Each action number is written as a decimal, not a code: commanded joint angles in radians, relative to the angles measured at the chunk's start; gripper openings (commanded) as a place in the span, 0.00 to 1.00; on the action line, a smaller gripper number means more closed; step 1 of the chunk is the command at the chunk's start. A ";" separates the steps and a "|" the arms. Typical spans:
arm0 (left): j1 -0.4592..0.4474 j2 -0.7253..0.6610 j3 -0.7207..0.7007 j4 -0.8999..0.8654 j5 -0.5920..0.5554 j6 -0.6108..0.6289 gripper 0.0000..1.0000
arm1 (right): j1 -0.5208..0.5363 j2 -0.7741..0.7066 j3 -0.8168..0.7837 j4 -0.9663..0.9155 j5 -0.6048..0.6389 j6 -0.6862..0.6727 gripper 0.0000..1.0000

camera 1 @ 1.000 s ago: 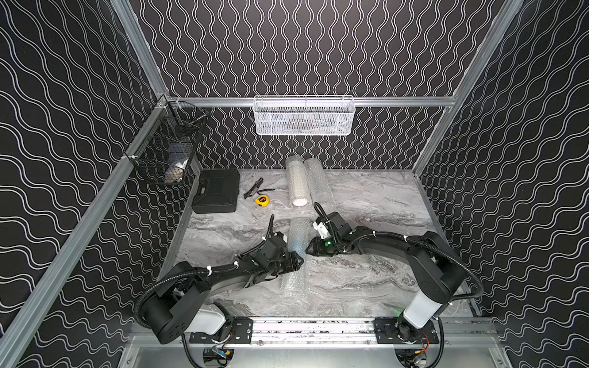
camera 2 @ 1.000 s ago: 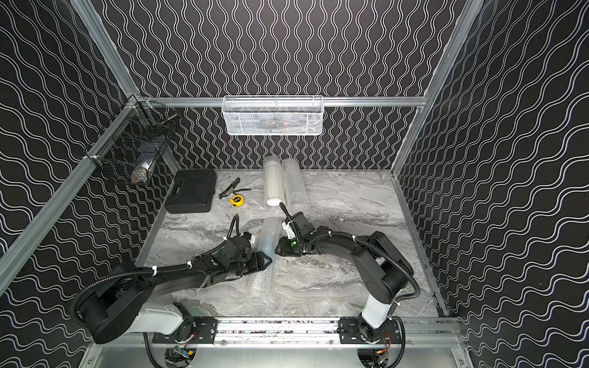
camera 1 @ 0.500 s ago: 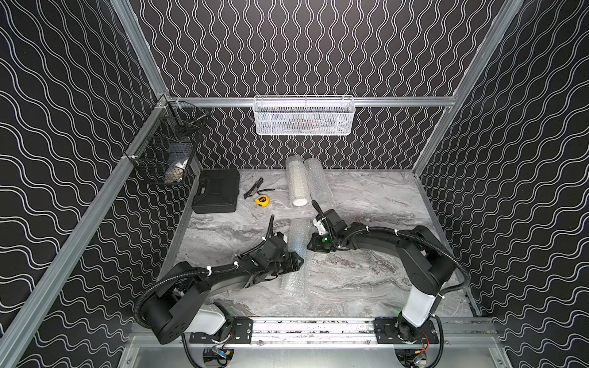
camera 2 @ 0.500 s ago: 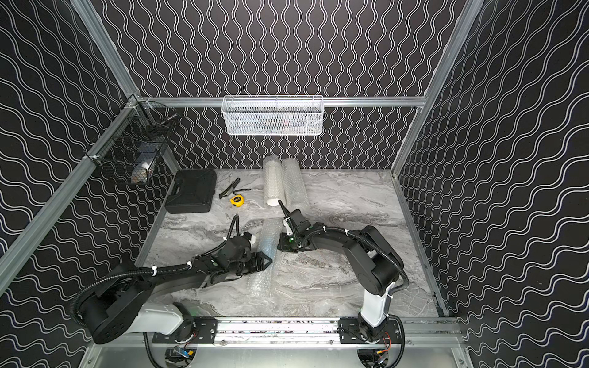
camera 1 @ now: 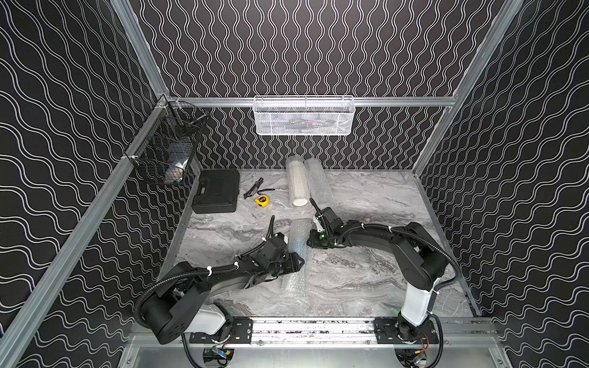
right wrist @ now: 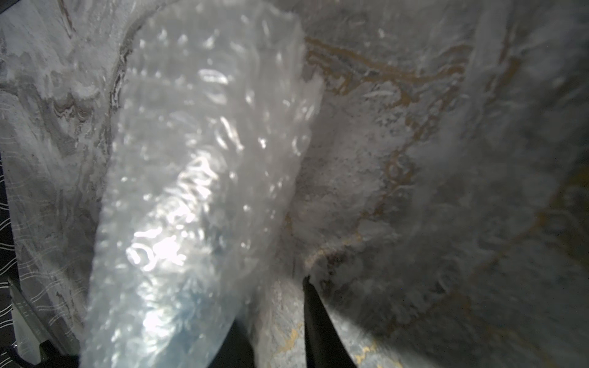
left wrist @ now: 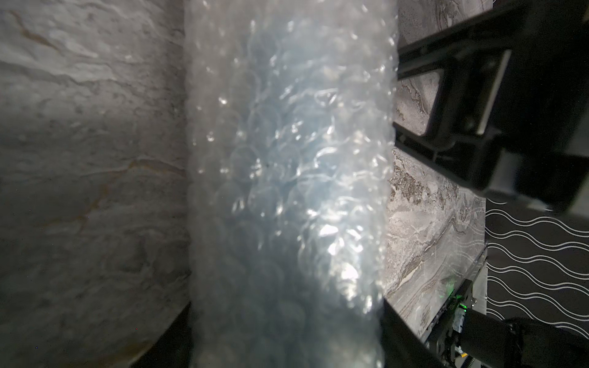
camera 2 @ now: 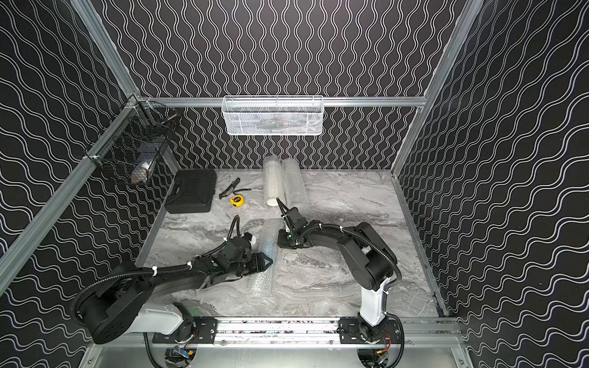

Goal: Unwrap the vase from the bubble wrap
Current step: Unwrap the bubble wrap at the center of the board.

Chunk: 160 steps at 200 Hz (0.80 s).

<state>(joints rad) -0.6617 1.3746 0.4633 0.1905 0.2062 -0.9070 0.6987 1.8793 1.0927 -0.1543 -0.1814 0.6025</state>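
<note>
Drawn inward since a second earlier, the right arm's elbow sat closer to the middle of the cell, while its gripper had kept its place at the wrap's side. The bubble wrap (camera 1: 298,245) lay as a long bundle near the centre of the marbled table (camera 1: 366,280), running front to back between the two grippers, as both top views showed.

The left gripper (camera 1: 299,262) reached across it from the robot's left, its arm stretched low and nearly flat along the table. In the left wrist view the wrap (left wrist: 287,191) filled the gap between the dark fingers (left wrist: 398,344), the jaws clamped against both its flanks.

The right gripper (camera 1: 310,240) met the farther half from the opposite side, with the forearm level and the elbow folded sharply back above a white upright link. Whether its jaws pinched the wrap's edge could not be told. In the right wrist view, one finger (right wrist: 318,325) stood just beside the plastic (right wrist: 191,191).

The wrap looked clear and whitish, crinkled and glinting, with a bluish tint showing through its layers, and its near end lay flattened. Two more rolls (camera 1: 307,181) rested side by side at the back. A yellow tape measure (camera 1: 262,200) and a black case (camera 1: 216,191) lay toward the robot's left.
</note>
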 commanded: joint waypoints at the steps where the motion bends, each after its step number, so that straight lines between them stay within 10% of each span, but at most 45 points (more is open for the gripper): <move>1: -0.004 -0.008 -0.005 0.000 0.015 -0.024 0.50 | -0.001 -0.008 -0.002 0.052 0.053 0.026 0.21; 160: -0.011 -0.026 -0.034 0.012 -0.002 -0.043 0.50 | -0.138 0.021 -0.198 0.518 -0.217 0.285 0.06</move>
<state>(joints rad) -0.6716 1.3571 0.4370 0.2253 0.2035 -0.9203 0.5838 1.8885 0.9192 0.1993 -0.3817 0.7952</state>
